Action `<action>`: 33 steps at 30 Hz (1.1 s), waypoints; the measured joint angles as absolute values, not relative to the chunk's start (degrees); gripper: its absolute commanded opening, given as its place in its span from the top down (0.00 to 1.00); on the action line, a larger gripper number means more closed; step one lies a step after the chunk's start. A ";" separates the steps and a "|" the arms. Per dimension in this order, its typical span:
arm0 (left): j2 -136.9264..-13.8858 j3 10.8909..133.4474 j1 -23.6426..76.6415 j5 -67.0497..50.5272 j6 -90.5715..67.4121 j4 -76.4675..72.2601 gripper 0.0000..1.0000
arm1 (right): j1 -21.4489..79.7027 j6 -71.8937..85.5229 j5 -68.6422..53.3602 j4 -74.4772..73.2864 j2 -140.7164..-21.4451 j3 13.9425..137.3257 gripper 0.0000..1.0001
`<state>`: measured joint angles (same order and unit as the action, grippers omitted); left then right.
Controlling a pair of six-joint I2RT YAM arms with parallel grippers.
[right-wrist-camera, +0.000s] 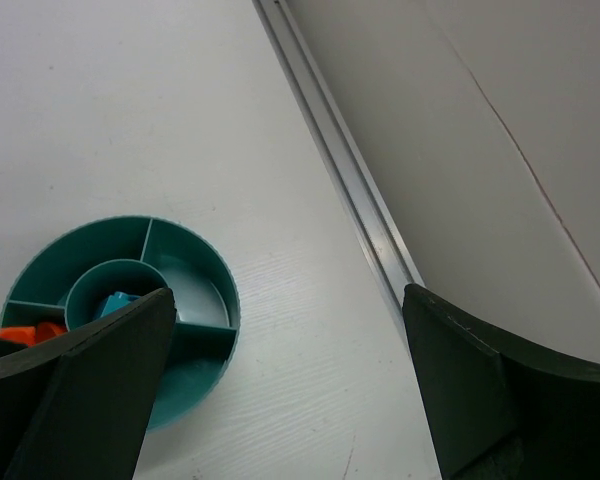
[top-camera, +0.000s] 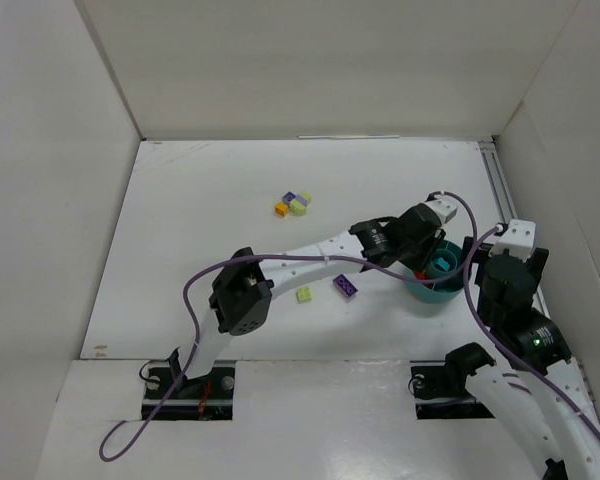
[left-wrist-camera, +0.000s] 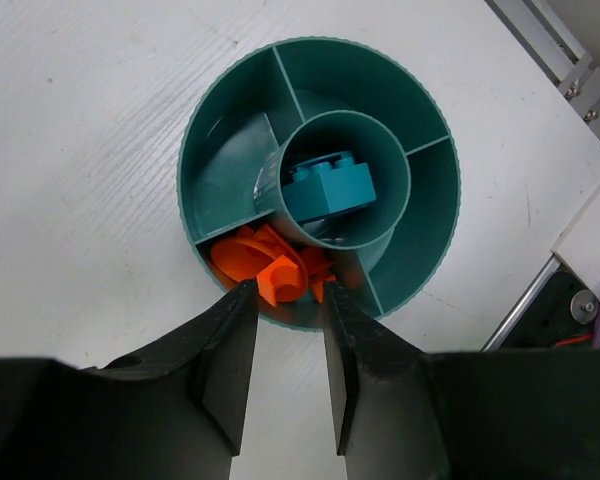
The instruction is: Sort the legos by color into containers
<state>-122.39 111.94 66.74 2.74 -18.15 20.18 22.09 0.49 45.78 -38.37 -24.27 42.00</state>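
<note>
Nearest to the arm bases, two legos lie loose on the worktop (top-camera: 180, 220): a pale green brick (top-camera: 303, 294) and a purple brick (top-camera: 346, 286), near each other and not yet sorted. The left arm (top-camera: 310, 262) stretches across just on the far side of them, and its purple cable (top-camera: 192, 300) hangs in a loop on the left. In my judgement this arm must first pull back before either brick can be reached from above.

To the right of them stands the teal bowl (left-wrist-camera: 188, 190). The left pincer (left-wrist-camera: 285, 300) hovers over its near compartment, where several orange pieces (left-wrist-camera: 242, 262) lie together. Its jaws stand a little apart, and one orange piece (left-wrist-camera: 280, 283) sits just at the tips. I cannot tell if they grip it or have let it go. A teal brick (left-wrist-camera: 328, 188) lies in the central cup. The other compartments show no brick, as far as the wrist view reaches.

The right pincer (right-wrist-camera: 287, 295) hangs just right of the bowl, wide open and with nothing in it. It crowds that side of the bowl, next to the metal rail (right-wrist-camera: 350, 180).

Farther away, a small group of bricks (top-camera: 294, 204) in orange-yellow, purple and pale green waits, well apart from the bowl. So orange and teal look started, while purple, green and yellow are left to do, I judge.
</note>
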 measured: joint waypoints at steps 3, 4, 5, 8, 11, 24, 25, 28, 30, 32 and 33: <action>-122.93 112.68 66.74 1.74 -17.72 19.88 0.71 | 22.09 0.49 45.93 -38.46 -24.36 42.00 0.00; -122.98 112.68 66.74 1.41 -17.63 19.92 0.69 | 22.09 0.49 45.95 -38.54 -24.36 42.00 0.00; -123.07 112.68 66.74 1.21 -17.52 20.01 0.69 | 22.09 0.49 46.00 -38.63 -24.36 42.00 0.00; -123.50 112.88 66.74 0.64 -17.34 19.99 0.65 | 22.09 0.49 46.13 -38.65 -24.36 42.00 0.00; -124.01 113.19 66.74 0.45 -17.17 19.97 0.52 | 22.09 0.49 46.13 -38.74 -23.99 42.00 0.00; -111.77 95.13 62.13 4.10 -19.81 16.73 0.07 | 22.09 -1.76 43.72 -38.63 -24.84 42.28 0.00; -109.62 92.64 61.06 4.89 -20.47 16.67 0.07 | 22.09 -2.48 42.92 -38.28 -25.39 42.28 0.00; -102.74 84.75 57.65 6.98 -22.61 15.27 0.06 | 22.06 -5.54 39.18 -36.49 -28.10 42.33 0.00; -97.80 79.37 55.24 8.19 -24.67 14.87 0.06 | 22.06 -8.29 35.64 -34.87 -30.79 42.35 0.00; -93.27 74.22 52.82 9.61 -26.81 14.81 0.03 | 22.06 -11.22 31.27 -32.64 -34.06 42.39 0.00; -91.26 71.92 51.57 10.31 -28.21 14.96 0.03 | 22.11 -12.60 28.58 -31.42 -35.92 42.39 0.00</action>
